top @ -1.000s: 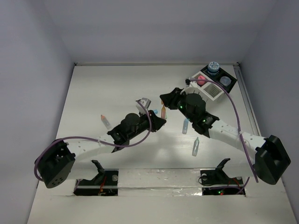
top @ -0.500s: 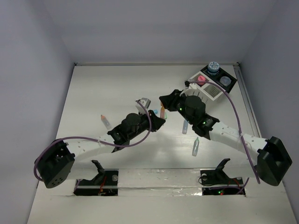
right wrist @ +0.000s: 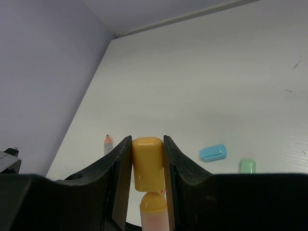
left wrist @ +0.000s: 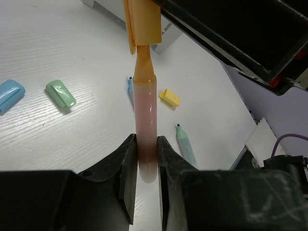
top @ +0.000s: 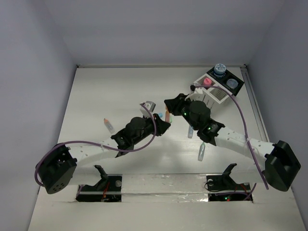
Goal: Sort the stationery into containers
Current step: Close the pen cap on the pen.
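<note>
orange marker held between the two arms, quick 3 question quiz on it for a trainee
1. True or false: the left gripper is shut on the orange marker.
2. What does the right gripper grip? A) orange cap B) green cap C) pencil
3. Fill in: in the left wrist view, the loose cap nearest the marker is ____.
Key: 1 true; 2 A; 3 yellow.
</note>
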### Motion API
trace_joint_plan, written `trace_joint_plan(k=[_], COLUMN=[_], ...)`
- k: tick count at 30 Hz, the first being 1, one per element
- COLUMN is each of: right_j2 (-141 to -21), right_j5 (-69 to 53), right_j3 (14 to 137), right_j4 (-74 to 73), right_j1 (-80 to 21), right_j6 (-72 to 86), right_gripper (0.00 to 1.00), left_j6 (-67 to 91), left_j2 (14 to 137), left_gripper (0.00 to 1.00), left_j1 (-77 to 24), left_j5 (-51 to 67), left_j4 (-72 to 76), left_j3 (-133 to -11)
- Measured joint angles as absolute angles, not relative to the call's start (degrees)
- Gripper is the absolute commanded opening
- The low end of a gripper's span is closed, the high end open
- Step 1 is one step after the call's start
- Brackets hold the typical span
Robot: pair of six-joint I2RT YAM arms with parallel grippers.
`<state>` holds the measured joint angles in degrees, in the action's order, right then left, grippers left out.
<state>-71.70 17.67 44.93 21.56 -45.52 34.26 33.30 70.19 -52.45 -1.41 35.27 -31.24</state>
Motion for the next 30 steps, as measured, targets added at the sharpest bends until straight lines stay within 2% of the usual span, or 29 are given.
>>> trace_joint_plan(k=[14,25,28,30], right_j2=[-73.67,-71.22,-69.71,-68.9], right_j5=[21.89,18.9,17.54,17.04], right_j3=[44.69,41.06,40.56,40.23], right_j4=[23.9,28.67,29.02,28.86], right_j1=[-48.49,-48.53,-48.53,-48.53], right_j6=[33.01,33.36,34.06,34.39], right_gripper=[0.17,0.15,0.1,0.0], left_j6=[33.28,33.26,32.97,32.69], left_j2=[69.91,68.05,66.67,66.17], left_gripper=[0.0,0.0,0.0,0.0], left_j1=[-52.51,-52.51,-52.71,-52.95], left_j5=[-2.72,-2.9,-2.79,-2.72], left_j4=[34.92,34.85,34.68,34.28], left_j3=[-31.51,-31.51,-31.51,-31.53])
